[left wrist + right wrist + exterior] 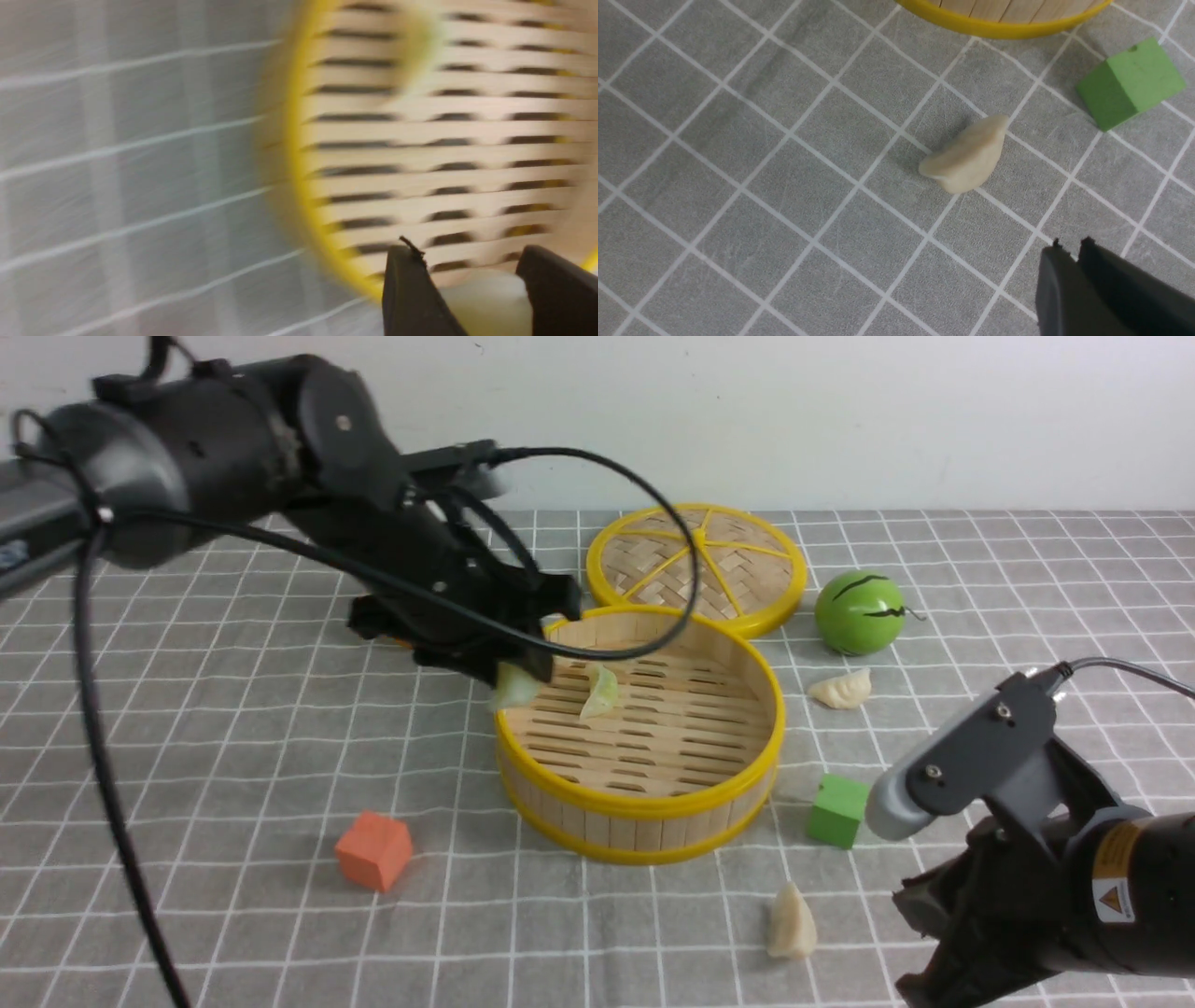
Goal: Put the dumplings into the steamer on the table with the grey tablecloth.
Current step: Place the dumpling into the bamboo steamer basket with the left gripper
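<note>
A pale dumpling (515, 691) is clamped in the left end effector (467, 261) over the left rim of the steamer (644, 805), mid-frame (another dumpling (600, 691) lies inside). Release above the slats seems called for next. The right end effector (1070, 245) is kept closed and empty.

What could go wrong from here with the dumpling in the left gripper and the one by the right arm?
The left gripper holds a greenish dumpling right at the steamer's rim. Released there, it might catch the rim and fall onto the tablecloth. The right gripper is shut and off to one side of the cream dumpling. Lowering like that could shove it away.
</note>
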`<state>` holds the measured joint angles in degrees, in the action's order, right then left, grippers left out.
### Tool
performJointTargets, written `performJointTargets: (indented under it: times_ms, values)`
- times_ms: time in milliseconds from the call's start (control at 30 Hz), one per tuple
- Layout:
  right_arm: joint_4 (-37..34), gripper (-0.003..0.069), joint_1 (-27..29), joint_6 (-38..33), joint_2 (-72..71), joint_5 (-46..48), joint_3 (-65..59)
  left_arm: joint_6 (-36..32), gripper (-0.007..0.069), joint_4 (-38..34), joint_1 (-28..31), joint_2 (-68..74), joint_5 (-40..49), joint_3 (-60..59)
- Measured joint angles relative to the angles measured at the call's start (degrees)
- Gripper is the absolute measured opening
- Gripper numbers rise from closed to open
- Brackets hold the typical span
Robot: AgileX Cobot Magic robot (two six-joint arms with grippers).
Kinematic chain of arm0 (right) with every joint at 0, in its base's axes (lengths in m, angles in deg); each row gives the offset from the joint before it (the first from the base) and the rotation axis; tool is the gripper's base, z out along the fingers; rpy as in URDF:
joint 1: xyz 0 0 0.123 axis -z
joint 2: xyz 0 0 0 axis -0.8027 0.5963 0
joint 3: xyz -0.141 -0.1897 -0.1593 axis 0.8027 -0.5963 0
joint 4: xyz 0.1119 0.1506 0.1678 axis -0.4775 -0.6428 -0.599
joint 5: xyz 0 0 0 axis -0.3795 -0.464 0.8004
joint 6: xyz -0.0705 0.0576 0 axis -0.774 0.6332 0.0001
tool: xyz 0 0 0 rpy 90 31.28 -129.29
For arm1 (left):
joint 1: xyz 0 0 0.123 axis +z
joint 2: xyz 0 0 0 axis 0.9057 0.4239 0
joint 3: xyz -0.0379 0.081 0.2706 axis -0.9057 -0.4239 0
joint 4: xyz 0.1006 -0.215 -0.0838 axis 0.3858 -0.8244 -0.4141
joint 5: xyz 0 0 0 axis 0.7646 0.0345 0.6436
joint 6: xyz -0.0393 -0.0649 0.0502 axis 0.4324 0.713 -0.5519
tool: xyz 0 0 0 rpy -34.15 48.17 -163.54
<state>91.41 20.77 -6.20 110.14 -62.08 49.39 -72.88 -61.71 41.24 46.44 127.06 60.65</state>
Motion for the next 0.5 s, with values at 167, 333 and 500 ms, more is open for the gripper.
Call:
performJointTargets:
  times_ms: [167,333,500]
  values:
    - [0.0,0.0064,0.0,0.0,0.3,0.0,0.0,-0.8,0.0276,-0.4,-4.5,12.8,0.7,13.2]
    - [0.6,0.0066,0.0,0.0,1.1,0.8,0.0,-0.8,0.0276,0.7,-4.8,22.2,0.6,24.7]
    - [0.8,0.0073,0.0,0.0,1.3,1.1,0.0,-0.8,0.0276,1.5,-4.7,26.8,-1.5,30.2]
